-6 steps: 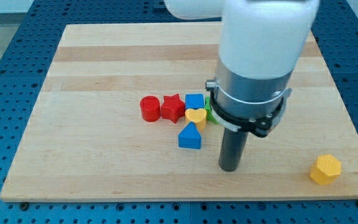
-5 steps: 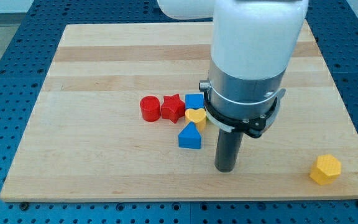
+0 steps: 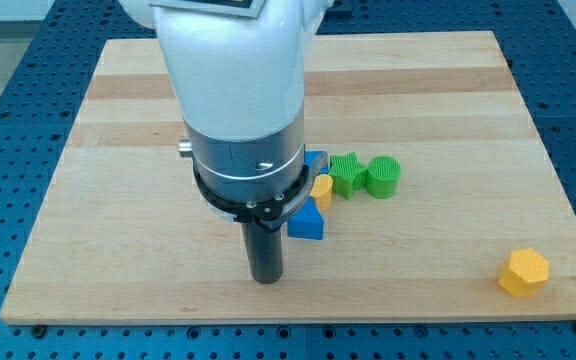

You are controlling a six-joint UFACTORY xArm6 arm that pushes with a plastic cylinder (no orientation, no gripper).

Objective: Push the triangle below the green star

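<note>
Swung leftward, my tip (image 3: 265, 279) now sits lower-left of blue triangle (image 3: 308, 222).

Rod stands lower centre of frame, my tip (image 3: 265, 279) on the desk (image 3: 118, 230), just lower left of the blue triangle (image 3: 308, 223). Yellow heart (image 3: 322, 188), green star (image 3: 346, 173), green cylinder (image 3: 383, 177) upper right. Yellow hexagon (image 3: 523, 272) lower right.
</note>
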